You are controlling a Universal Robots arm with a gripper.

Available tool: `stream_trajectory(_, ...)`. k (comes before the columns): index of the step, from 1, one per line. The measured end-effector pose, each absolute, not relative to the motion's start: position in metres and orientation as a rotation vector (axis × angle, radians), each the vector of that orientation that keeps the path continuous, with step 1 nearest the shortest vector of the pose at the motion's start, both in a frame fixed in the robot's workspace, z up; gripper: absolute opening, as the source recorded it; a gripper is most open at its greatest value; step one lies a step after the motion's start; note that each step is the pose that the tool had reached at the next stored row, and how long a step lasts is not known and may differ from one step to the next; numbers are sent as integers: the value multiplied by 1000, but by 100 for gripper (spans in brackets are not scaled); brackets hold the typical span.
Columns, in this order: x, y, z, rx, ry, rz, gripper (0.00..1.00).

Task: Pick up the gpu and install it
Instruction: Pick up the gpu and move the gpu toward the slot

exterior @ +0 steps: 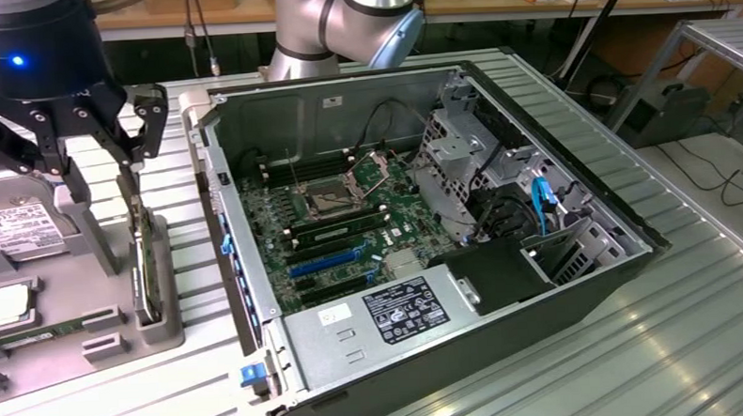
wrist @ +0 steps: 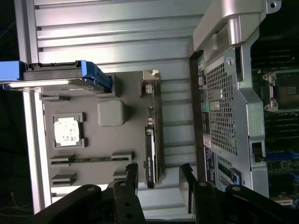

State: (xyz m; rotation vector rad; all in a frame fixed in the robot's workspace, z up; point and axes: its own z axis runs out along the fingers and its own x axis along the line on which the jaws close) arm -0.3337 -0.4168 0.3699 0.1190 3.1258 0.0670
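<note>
The gpu (exterior: 149,274) stands on its long edge in a slot of the grey parts tray (exterior: 89,357), left of the open computer case (exterior: 501,287) in the exterior view. In the wrist view the gpu (wrist: 152,140) is a thin dark card with its silver bracket (wrist: 150,80) at the far end. My gripper (exterior: 100,174) hangs over the tray with its black fingers pointing down. Its fingers (wrist: 132,176) stand open, one on each side of the card's near end, in the wrist view of the gripper (wrist: 159,178). Nothing is held.
The case lies on its side with the motherboard (exterior: 334,219) and a blue expansion slot (exterior: 324,262) exposed. The tray also holds a hard drive (exterior: 15,233), a processor (exterior: 0,309) and a memory stick (exterior: 38,331). The case's rear panel (wrist: 224,93) is close beside the tray.
</note>
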Motion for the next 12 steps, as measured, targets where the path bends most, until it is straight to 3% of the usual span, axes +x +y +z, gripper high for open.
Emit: stream_trajectory(12, -334, -421, 367, 119, 3126, 67, 48)
